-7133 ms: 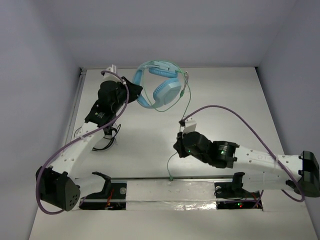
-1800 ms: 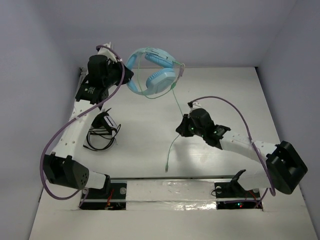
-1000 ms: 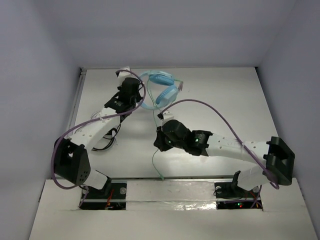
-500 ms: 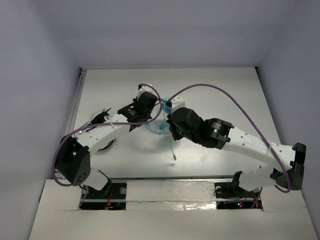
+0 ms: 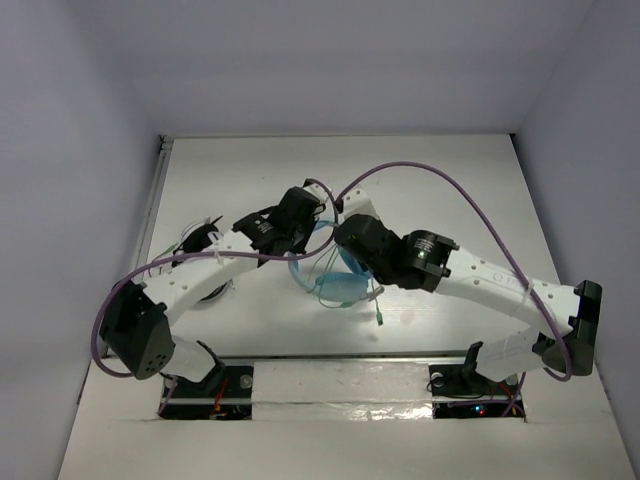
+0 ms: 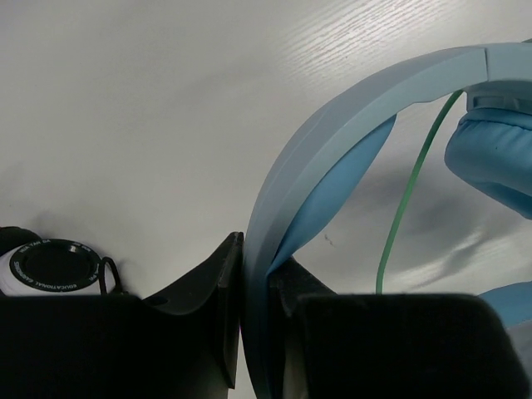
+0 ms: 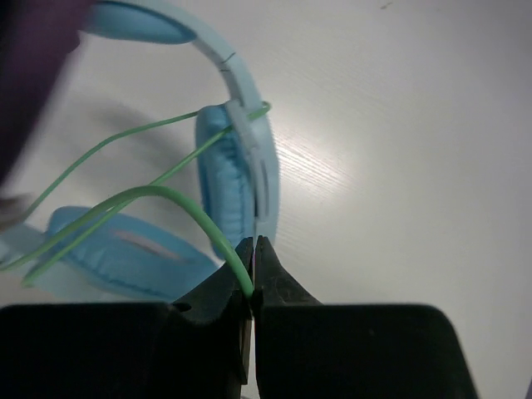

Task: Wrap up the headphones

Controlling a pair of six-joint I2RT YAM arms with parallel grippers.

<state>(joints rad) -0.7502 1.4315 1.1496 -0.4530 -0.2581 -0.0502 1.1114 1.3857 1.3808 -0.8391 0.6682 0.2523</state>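
left wrist: headphones (image 6: 332, 150) within left claw (image 6: 258, 254)

We find the headphones (image 5: 338, 286) held above the table (image 5: 450, 180), near its middle; the left gripper (image 6: 256, 274) sits at their left on the headband (image 6: 332, 141), the right gripper (image 7: 253, 249) just behind them on their cable (image 7: 158, 195) (its plug (image 5: 380, 318) lies just right of them), and a coiled bundle (image 5: 198, 240) well left of them

Black round disc (image 6: 51, 268), left wrist view: ring of white lettering, "EDUCATIONAL" legible, rest too small.
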